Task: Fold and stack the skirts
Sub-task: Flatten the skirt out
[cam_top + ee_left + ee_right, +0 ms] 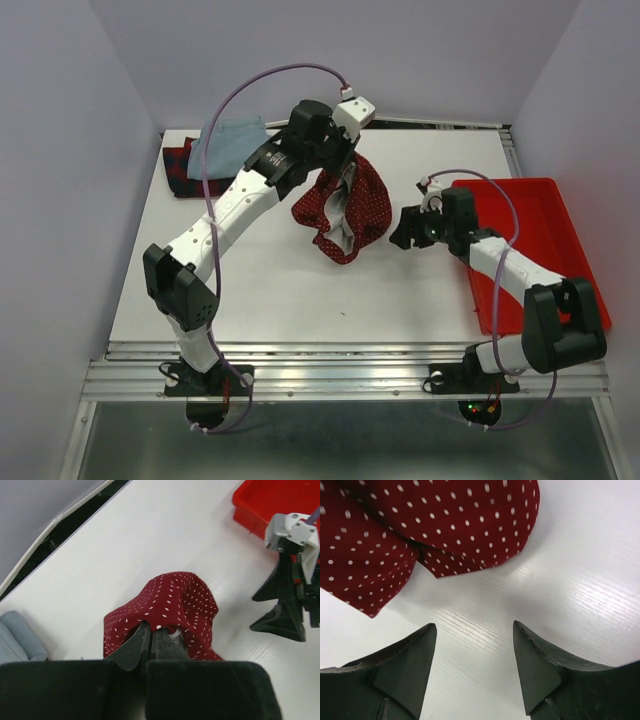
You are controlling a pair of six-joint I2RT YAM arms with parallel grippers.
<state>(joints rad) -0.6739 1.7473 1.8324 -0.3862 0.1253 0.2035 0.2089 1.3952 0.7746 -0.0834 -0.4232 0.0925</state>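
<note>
Right gripper: Your right gripper (472, 630) sits low over the white tabletop (270, 290). Its fingers are spread well apart with only bare table between them, and it holds nothing.
Tray: The rigid bright red plastic tray (560, 240) lies along the right side of the table, and your right arm reaches out across its left edge.
Skirt from the right gripper: The dark red cloth skirt with tiny white dots (368, 205) lies just beyond those open fingertips and a little to their left. It is near them but not touching.
Left gripper: Your left gripper (150, 630) is clamped tight on a top fold of the dotted skirt, with the cloth pinched between the two fingers.
Skirt's lie: It is bunched at mid-table and hangs in a tent from your left gripper down toward the tabletop. A pale inner lining shows in the overhead view.
Far left corner: The pale blue cloth skirt (232, 143) rests on the dark red-and-navy plaid skirt (178, 165), well apart from both grippers.
</note>
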